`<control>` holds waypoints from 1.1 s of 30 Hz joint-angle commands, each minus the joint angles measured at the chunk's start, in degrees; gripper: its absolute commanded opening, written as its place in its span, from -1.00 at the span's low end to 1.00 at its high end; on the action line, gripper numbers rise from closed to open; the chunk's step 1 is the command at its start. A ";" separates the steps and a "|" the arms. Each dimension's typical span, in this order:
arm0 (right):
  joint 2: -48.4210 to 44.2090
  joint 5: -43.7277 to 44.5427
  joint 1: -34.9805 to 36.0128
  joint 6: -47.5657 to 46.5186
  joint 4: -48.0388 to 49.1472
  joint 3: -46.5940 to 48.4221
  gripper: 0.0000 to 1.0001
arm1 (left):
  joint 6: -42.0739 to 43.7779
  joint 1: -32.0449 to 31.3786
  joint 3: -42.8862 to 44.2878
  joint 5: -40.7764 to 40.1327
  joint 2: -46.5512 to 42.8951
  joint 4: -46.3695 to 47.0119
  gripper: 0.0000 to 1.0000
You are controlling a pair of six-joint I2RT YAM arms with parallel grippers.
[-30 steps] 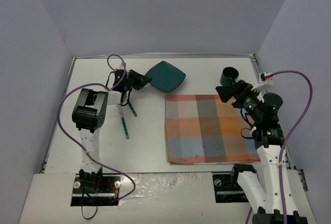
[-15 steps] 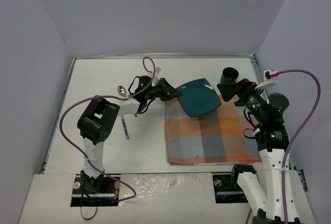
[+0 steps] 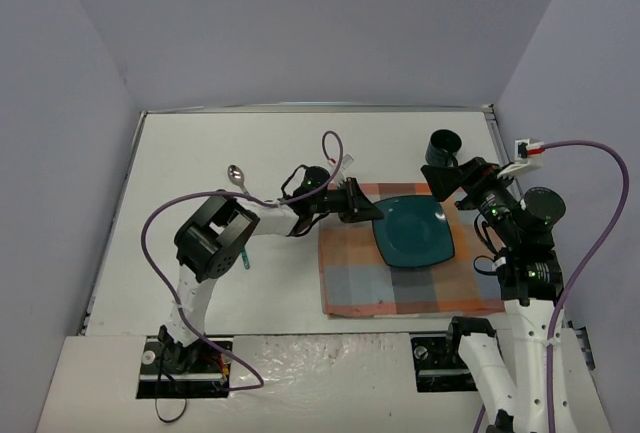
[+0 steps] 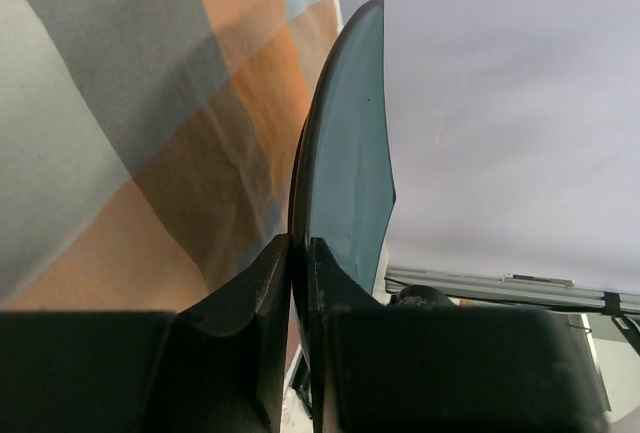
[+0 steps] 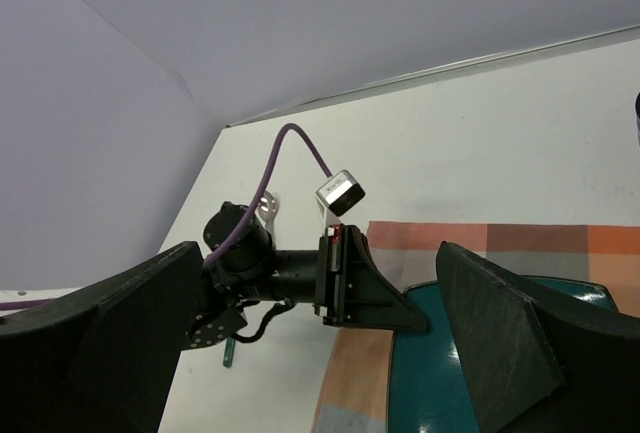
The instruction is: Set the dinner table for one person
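Observation:
A teal square plate (image 3: 412,231) hangs low over the orange-and-blue-grey plaid cloth (image 3: 400,288); I cannot tell if it touches. My left gripper (image 3: 375,215) is shut on the plate's left rim. In the left wrist view the plate (image 4: 350,153) is seen edge-on between the closed left gripper (image 4: 300,245), above the cloth (image 4: 120,103). My right gripper (image 3: 455,181) stands open and holds nothing, just right of the plate's far corner. Its wrist view shows the right gripper (image 5: 320,253) wide apart, with the plate (image 5: 430,378) below. The white dinner table (image 3: 270,143) carries it all.
A dark cup (image 3: 441,148) stands upright behind the cloth near the right edge. A metal spoon (image 3: 237,175) lies on the table behind the left arm. A teal-handled utensil (image 3: 243,259) pokes out beside the left arm's elbow. Grey walls close in three sides.
My left arm has swung right, carrying the plate from the back of the table to over the cloth. The right gripper rose slightly.

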 commanded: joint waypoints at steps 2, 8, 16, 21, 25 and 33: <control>-0.07 -1.00 0.38 -0.65 2.34 2.25 1.00 | -0.72 -1.86 5.96 0.01 -0.91 11.26 -1.00; -0.19 -0.95 0.54 -1.32 1.99 1.87 1.00 | 0.57 -3.13 7.48 -1.06 0.21 10.98 -1.00; -0.31 -0.77 0.68 -1.73 1.90 1.09 1.00 | 0.72 -3.48 10.15 -0.12 3.58 10.74 -1.00; -0.40 -0.65 0.78 -1.95 1.90 0.62 1.00 | 0.37 -3.74 11.60 0.87 5.82 10.62 -1.00; -0.57 -0.56 0.85 -2.23 1.82 0.19 1.00 | 0.46 -4.04 12.42 1.47 6.84 10.25 -1.00; -0.71 -0.30 0.84 -2.81 1.90 -0.82 1.00 | 2.48 -3.95 13.49 2.01 8.37 7.11 -1.00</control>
